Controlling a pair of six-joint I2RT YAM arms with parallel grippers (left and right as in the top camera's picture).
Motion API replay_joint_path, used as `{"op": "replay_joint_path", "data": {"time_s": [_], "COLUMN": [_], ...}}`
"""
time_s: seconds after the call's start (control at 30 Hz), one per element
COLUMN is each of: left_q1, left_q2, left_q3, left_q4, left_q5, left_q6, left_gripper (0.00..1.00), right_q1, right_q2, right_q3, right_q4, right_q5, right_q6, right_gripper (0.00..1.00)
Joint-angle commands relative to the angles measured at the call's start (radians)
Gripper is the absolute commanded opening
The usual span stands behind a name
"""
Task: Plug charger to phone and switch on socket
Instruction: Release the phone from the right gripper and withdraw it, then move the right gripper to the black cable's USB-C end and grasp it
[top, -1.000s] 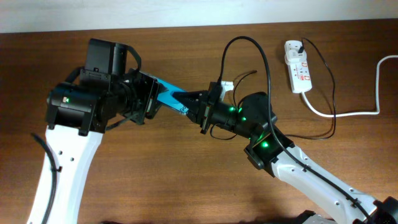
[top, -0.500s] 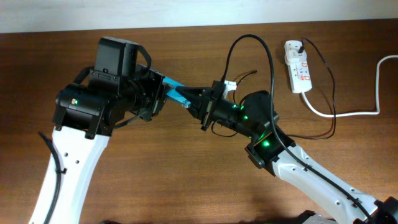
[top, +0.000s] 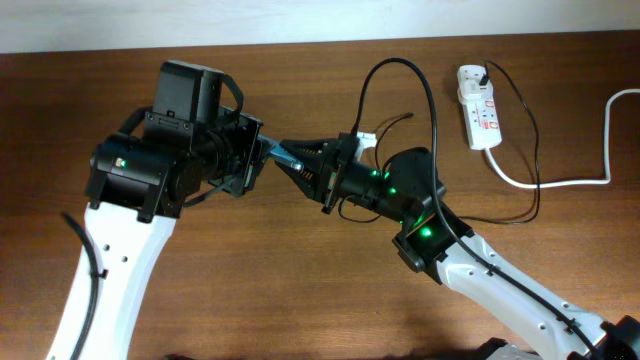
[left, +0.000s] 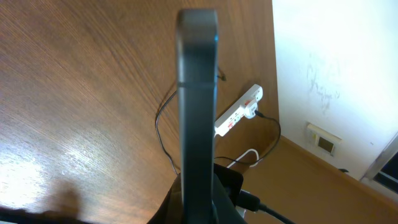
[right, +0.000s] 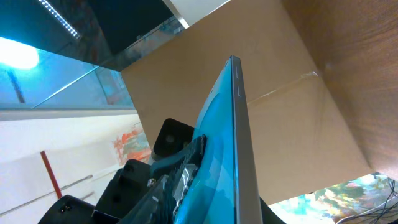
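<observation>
The phone (top: 272, 150) shows as a thin cyan sliver held off the table between both grippers. My left gripper (top: 255, 152) is shut on its left end. In the left wrist view the phone (left: 198, 93) stands edge-on between the jaws (left: 198, 210). My right gripper (top: 300, 163) is opening on the other end. Its finger (right: 214, 190) presses on the cyan screen (right: 221, 143). The socket (top: 480, 108) lies at the back right and also shows in the left wrist view (left: 239, 112). The charger's thin black cable (top: 537, 170) runs from it under my right arm. Its plug tip is hidden.
A thick white cord (top: 570, 182) runs from the socket to the right table edge. A thick black cable (top: 400, 65) arches above my right wrist. The thin black cable (left: 160, 121) lies looped on the wood. A white wall stands behind the table's far edge.
My left arm has moved slightly to the right. My right gripper has started to open. The two grippers are closer together and less of the phone shows between them.
</observation>
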Motion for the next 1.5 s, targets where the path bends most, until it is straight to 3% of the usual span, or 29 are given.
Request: {"op": "replay_joint_path", "data": {"time_s": [0.0,0.2,0.37,0.53,0.63,0.83,0.9,1.07,1.27,1.37,1.47], "left_q1": [-0.002,-0.001,-0.001,-0.001,-0.001,-0.001,-0.001,-0.001,-0.001,-0.001,-0.001], "left_q2": [0.003,0.002,0.002,0.002,0.002,0.002,0.002,0.003,0.003,0.006,0.009], "left_q3": [0.008,0.008,0.008,0.008,0.008,0.008,0.008,0.008,0.008,0.008,0.008], "left_q4": [-0.004,0.011,0.076,0.076,0.076,0.076,0.076,0.070,0.071,0.065,0.064], "left_q5": [-0.034,-0.069,-0.142,-0.224,-0.237,-0.240,-0.240,-0.243,-0.243,-0.230,-0.114], "left_q6": [0.013,0.083,0.283,0.474,0.576,0.788,0.801,0.855,0.855,0.855,0.854], "left_gripper": [0.00,0.00,0.00,0.00,0.00,0.00,0.00,0.00,0.00,0.00,0.00], "right_q1": [0.005,0.005,0.005,-0.038,-0.087,-0.153,-0.172,-0.260,-0.476,-0.494,-0.494], "right_q2": [-0.008,-0.008,-0.008,-0.008,-0.008,-0.008,-0.008,-0.008,-0.008,0.016,0.042], "right_q3": [0.017,0.017,0.017,0.017,0.017,0.017,0.017,0.017,0.017,0.017,0.017], "right_q4": [0.014,0.001,-0.122,-0.216,-0.318,-0.653,-0.723,-0.796,-0.785,-0.784,-0.813], "right_q5": [-0.005,-0.005,-0.020,-0.020,-0.020,0.007,0.026,0.106,0.089,0.092,0.116], "right_q6": [-0.008,-0.008,-0.025,-0.151,-0.271,-0.650,-0.808,-1.124,-1.144,-1.147,-1.166], "right_gripper": [0.27,0.44,0.49,0.72,0.85,0.89,0.99,0.98,0.98,0.98,0.98]}}
